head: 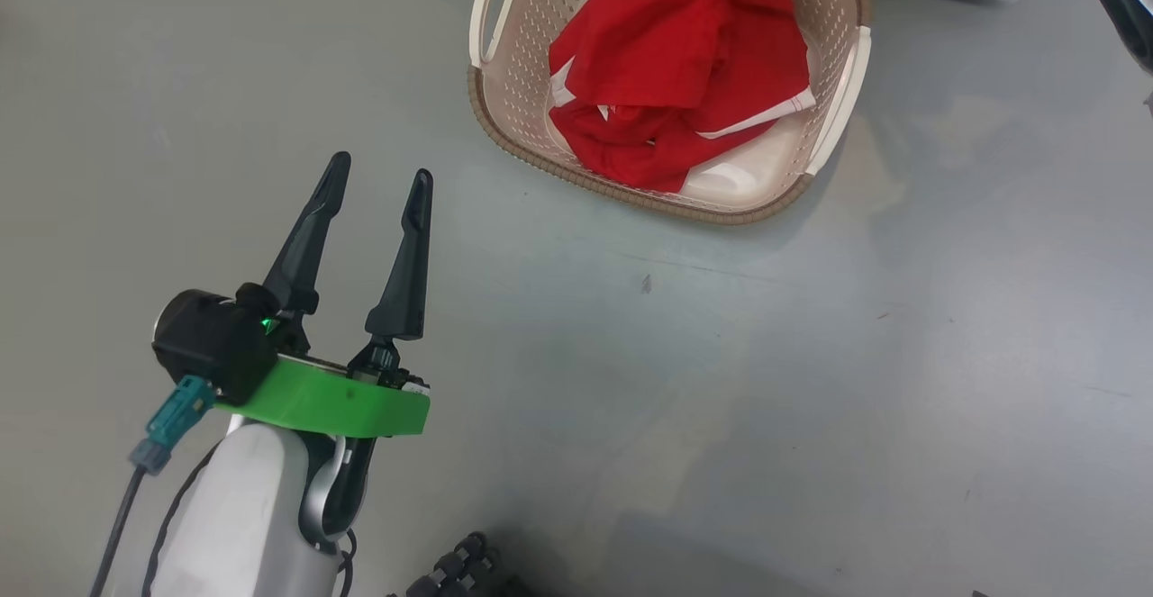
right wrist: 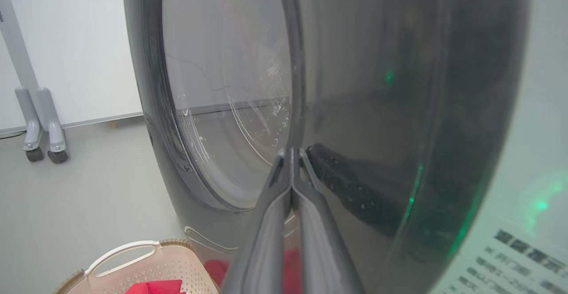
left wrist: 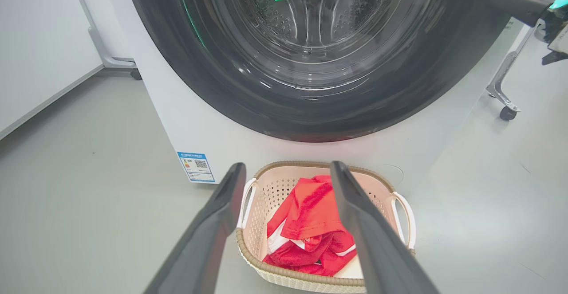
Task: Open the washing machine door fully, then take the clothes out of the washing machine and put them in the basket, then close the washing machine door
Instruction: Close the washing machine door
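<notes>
Inside the basket [head: 518, 84], the clothes [head: 685, 75]

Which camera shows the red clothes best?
Head view: it looks down on the clothes, uncovered in the basket. Left wrist view: a finger hides part. Right wrist view: a red scrap at the bottom edge.

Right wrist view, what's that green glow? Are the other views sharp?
Right wrist view: green glints reflected on the glossy black-rimmed round washing machine door; left wrist view: wide-angle bending, door slightly soft; head view: sharp, soft shadow beside the cream perforated basket.
</notes>
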Controlling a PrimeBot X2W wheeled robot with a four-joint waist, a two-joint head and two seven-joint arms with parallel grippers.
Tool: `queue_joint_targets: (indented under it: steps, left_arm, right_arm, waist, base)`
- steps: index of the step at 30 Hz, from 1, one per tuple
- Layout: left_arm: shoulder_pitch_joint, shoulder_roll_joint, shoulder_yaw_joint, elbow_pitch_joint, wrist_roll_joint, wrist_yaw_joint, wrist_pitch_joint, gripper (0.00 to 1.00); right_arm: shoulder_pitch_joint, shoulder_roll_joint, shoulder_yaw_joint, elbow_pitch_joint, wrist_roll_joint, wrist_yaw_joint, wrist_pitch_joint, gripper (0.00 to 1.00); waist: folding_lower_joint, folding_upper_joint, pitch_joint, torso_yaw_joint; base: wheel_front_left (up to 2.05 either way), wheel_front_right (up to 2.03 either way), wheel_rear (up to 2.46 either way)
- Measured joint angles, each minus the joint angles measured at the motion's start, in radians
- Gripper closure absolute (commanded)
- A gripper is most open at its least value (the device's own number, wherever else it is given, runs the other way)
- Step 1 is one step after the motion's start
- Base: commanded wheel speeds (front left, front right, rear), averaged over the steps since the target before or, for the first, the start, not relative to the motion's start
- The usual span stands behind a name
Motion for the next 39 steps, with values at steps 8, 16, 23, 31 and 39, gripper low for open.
queue_joint_targets:
  steps: [8, 16, 23, 31, 39]
  left_arm:
    - [-0.001, 0.0, 0.02, 0.009, 0.0, 0.0, 0.0, 0.0]
    - [-0.001, 0.0, 0.029, 0.03, 0.01, 0.0, 0.0, 0.0]
    - [0.0, 0.0, 0.036, 0.052, 0.038, 0.0, 0.0, 0.0]
    - [0.032, 0.027, 0.074, 0.067, 0.066, 0.0, 0.0, 0.0]
    - [0.089, 0.042, 0.109, 0.08, 0.071, 0.0, 0.0, 0.0]
  right_arm:
    - [0.012, 0.007, 0.008, 0.058, 0.0, 0.0, -0.026, 1.0]
    - [0.093, 0.008, 0.01, 0.109, 0.005, -0.014, -0.055, 1.0]
    - [0.206, 0.05, -0.012, 0.119, 0.054, -0.027, -0.066, 1.0]
    - [0.352, 0.099, -0.05, 0.105, 0.099, -0.058, -0.068, 1.0]
    - [0.47, 0.107, -0.088, 0.018, 0.1, -0.083, -0.07, 1.0]
  waist:
    - [0.0, 0.0, -0.033, -0.009]
    - [0.0, 0.0, -0.093, -0.033]
    - [0.0, 0.0, -0.165, -0.07]
    - [0.0, 0.0, -0.255, -0.133]
    - [0.0, 0.0, -0.346, -0.207]
  base:
    - [0.0, 0.0, 0.0]
    - [0.0, 0.0, 0.0]
    - [0.0, 0.0, 0.0]
    - [0.0, 0.0, 0.0]
    - [0.0, 0.0, 0.0]
